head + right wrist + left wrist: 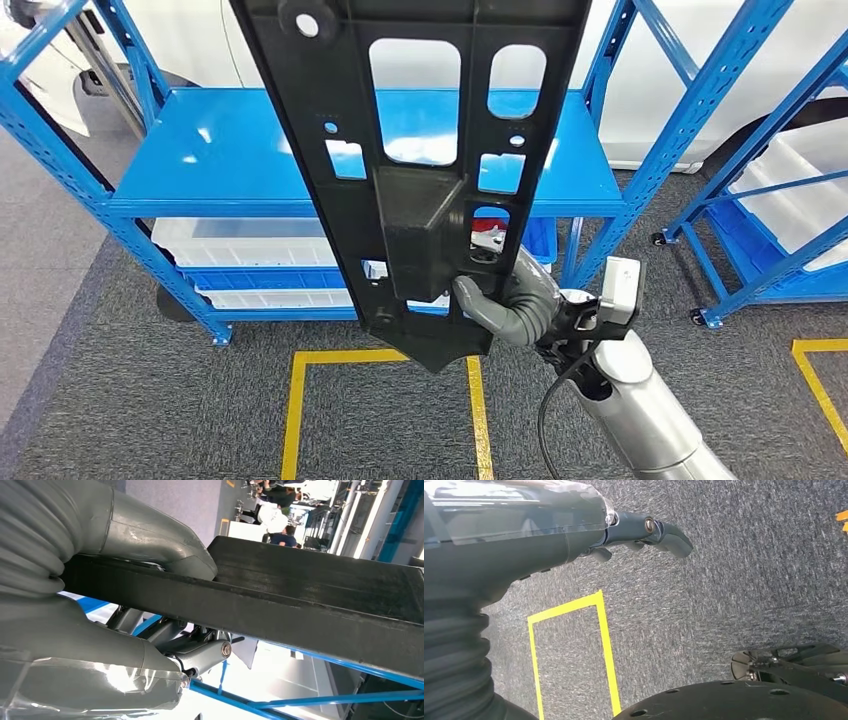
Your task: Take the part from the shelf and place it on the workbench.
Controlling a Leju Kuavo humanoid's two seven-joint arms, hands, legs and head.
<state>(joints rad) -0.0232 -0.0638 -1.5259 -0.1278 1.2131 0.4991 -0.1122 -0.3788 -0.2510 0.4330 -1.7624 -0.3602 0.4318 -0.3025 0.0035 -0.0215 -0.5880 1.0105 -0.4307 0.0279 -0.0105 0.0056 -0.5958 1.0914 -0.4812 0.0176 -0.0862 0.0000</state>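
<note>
Gripping black part (pixel 400 180), right hand (pixel 515 300) fingers clamped, white bins (pixel 245 242) on shelf (pixel 200 160), contents unclear, left hand (pixel 644 532) apparently curled.

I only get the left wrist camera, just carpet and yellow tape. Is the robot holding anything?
Observer: Yes. The right robot hand grips a long black part near its lower end, held upright in front of the head camera.
Operator: Is it still on the shelf?
Observer: No. It is lifted clear, with the blue shelf behind it.
Operator: How is it held?
Observer: In the right wrist view the thumb lies on one face of the part and the fingers on the other.
Operator: And my left robot hand?
Observer: It holds nothing; that much your view shows too.
</note>
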